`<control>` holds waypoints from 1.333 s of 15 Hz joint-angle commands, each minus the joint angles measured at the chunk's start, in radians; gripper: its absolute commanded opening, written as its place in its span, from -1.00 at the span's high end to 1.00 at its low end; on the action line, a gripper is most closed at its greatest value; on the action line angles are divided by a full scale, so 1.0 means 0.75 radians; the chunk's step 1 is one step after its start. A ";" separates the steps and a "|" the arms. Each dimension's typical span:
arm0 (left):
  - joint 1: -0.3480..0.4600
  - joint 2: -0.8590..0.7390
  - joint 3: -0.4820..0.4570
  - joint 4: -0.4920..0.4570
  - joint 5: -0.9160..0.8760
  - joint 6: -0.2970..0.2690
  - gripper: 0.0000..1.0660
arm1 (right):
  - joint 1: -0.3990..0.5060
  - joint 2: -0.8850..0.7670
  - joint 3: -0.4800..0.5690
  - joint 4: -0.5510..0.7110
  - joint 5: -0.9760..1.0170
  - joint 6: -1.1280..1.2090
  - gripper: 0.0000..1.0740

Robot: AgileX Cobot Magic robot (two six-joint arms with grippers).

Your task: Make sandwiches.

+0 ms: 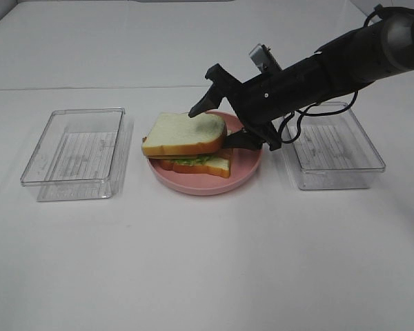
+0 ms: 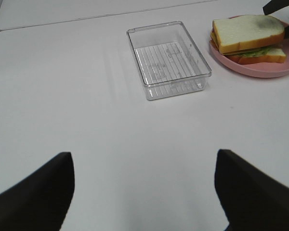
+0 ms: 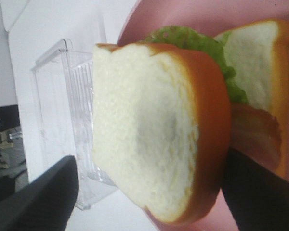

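Pink plate [image 1: 245,176] sits mid-bench between two clear plastic trays, left tray [image 1: 76,153] and right tray [image 1: 334,146], both look bare inside. Sandwich on the plate: bottom bread slice [image 1: 210,165], lettuce [image 1: 190,159] poking out, bacon strip [image 3: 255,134] visible from the right wrist view, and the top bread slice [image 1: 185,134] lying skewed, overhanging toward the left tray and tilted, not squared with the bottom slice. My right claw [image 1: 217,121] is at the top slice's right edge, jaws spread wide above and below the slice, one finger over it, one under near the plate; no squeeze visible, so I read it as released, slice resting on the stack. My left claw [image 2: 144,192] hangs well apart over bare white bench [image 1: 207,276], spread open, grasping nothing. Step in hand, as I judge it: letting go of the top slice and backing out. To do it well: pull straight back along the slice plane so the lower finger doesn't drag the bacon or tip the bread, keep clear of the right tray rim. Risk: the overhanging slice slides off. Cheese not visible from here, can't tell.
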 commanded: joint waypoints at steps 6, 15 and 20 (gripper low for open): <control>-0.005 -0.005 0.004 -0.012 -0.013 -0.004 -0.43 | -0.001 -0.275 0.000 -0.793 0.117 0.213 -0.52; -0.005 -0.005 0.004 -0.012 -0.013 -0.004 -0.43 | -0.001 -1.035 0.296 -1.305 0.607 0.344 -0.51; -0.005 -0.005 0.004 -0.012 -0.013 -0.004 -0.43 | -0.001 -1.691 0.693 -1.415 0.768 0.344 -0.51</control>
